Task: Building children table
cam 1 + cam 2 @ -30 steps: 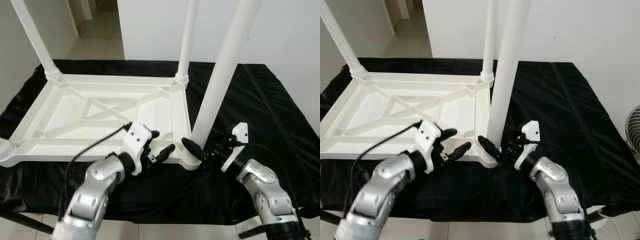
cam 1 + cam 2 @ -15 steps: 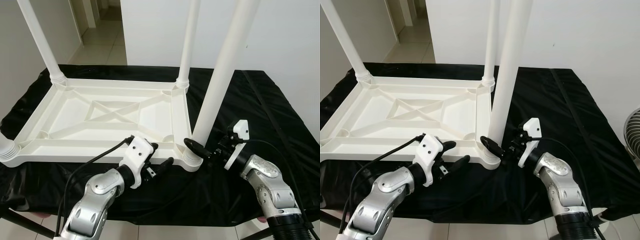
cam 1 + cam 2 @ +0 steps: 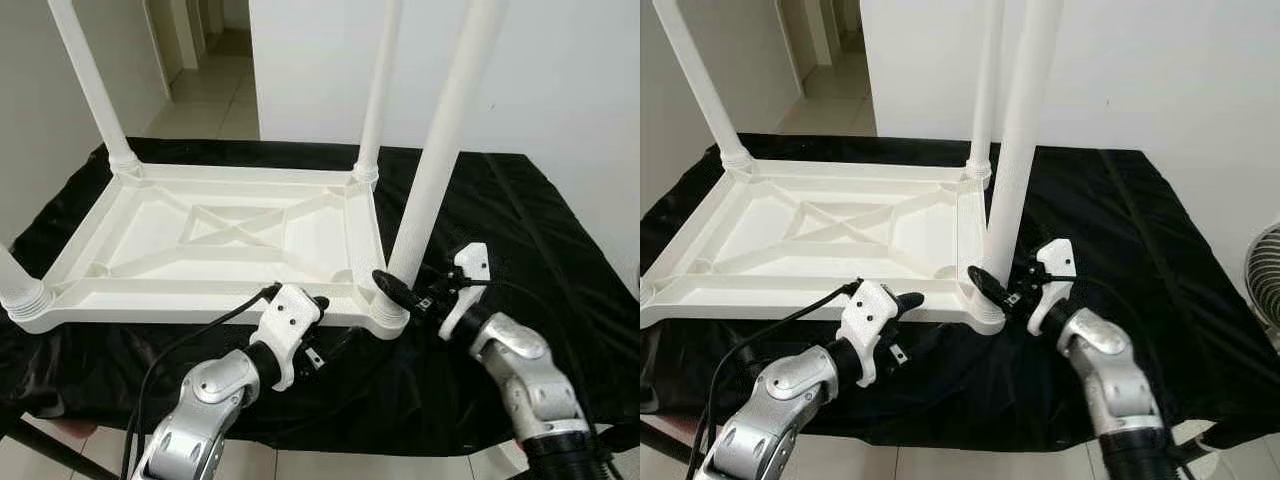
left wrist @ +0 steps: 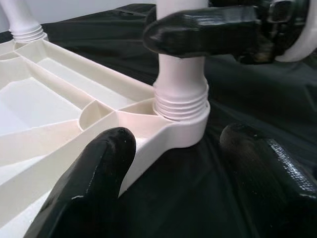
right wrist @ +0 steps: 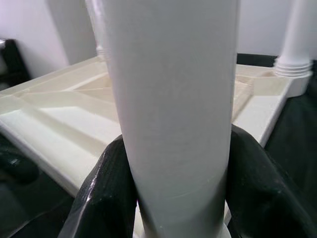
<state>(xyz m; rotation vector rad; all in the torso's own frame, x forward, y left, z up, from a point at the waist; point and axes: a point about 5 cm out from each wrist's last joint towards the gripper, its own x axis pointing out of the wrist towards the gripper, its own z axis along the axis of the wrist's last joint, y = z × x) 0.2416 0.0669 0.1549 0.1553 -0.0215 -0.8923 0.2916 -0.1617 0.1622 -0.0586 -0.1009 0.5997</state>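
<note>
A white plastic children's table (image 3: 200,293) lies upside down on a black cloth. Its near right leg (image 3: 440,150) stands upright in the corner socket (image 4: 181,101). My right gripper (image 3: 403,292) is shut on that leg just above the socket; in the right wrist view a black finger (image 5: 106,193) presses each side of the leg (image 5: 173,99). My left gripper (image 3: 330,322) is open, low in front of the table's near rail and left of that socket. In the left wrist view its fingers (image 4: 84,193) stand wide apart, with nothing held.
Two more legs stand at the far right (image 3: 378,90) and far left (image 3: 95,90) corners, and a fourth base (image 3: 20,290) sits at the near left. The black cloth (image 3: 520,230) is bare on the right. A fan (image 3: 1265,270) stands beyond it.
The view has shifted a little. My left gripper has drawn back and down from the table's near rail. My right gripper stays shut on the near right leg.
</note>
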